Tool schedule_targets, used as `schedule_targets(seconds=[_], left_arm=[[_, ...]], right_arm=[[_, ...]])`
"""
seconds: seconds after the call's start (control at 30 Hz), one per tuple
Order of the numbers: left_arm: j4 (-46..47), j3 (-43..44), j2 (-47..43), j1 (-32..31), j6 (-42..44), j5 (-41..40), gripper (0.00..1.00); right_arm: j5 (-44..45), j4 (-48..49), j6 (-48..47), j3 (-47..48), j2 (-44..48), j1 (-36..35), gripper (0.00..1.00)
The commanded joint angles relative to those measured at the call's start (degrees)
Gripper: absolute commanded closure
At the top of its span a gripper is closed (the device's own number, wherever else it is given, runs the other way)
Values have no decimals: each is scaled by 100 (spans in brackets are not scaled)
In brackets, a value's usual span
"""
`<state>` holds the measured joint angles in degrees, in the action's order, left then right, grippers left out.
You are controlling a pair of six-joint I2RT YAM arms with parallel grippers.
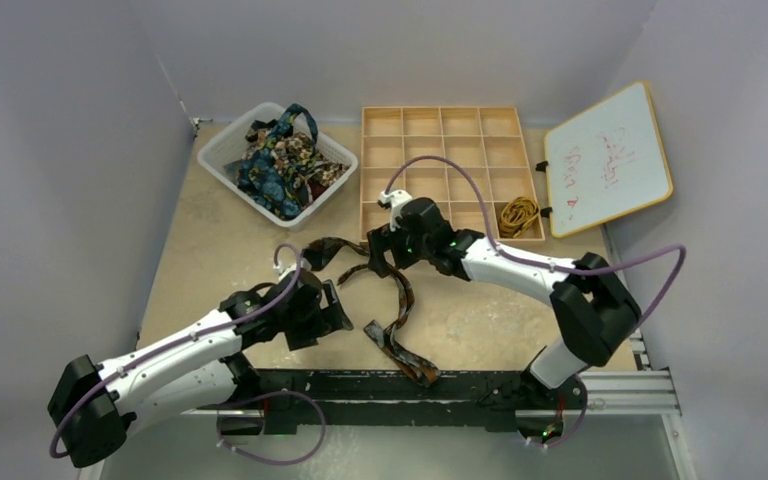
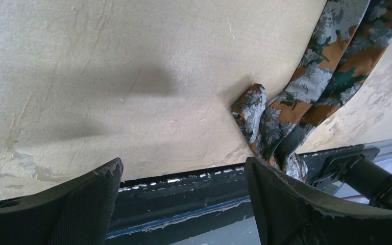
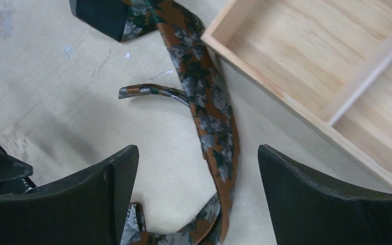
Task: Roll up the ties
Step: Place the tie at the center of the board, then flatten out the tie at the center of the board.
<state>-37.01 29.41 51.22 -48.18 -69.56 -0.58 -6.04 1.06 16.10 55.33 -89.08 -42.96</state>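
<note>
While left arm (image 1: 175, 352) stretches low, right end effector (image 3: 198, 158) gapes above tie (image 3: 204, 97).

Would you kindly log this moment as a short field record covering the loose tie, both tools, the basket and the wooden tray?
loose tie: brown floral tie, unrolled, lying in loose curves on the table between the arms
left tool: left tool open, holding nothing, beside the tie's near end
right tool: right tool open, above the tie, not gripping it
basket: white basket holding a heap of ties
tray: wooden tray, gold-yellow tie in its near right compartment
</note>
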Motion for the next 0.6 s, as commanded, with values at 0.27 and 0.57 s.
schedule_targets(seconds=[0.27, 0.57], left_arm=[[-263, 232, -16, 37, -96, -364, 14], [12, 297, 202, 37, 369, -184, 14]], right_arm=[[683, 27, -647, 679, -997, -682, 28], [1945, -7, -498, 978, -1372, -811, 54]])
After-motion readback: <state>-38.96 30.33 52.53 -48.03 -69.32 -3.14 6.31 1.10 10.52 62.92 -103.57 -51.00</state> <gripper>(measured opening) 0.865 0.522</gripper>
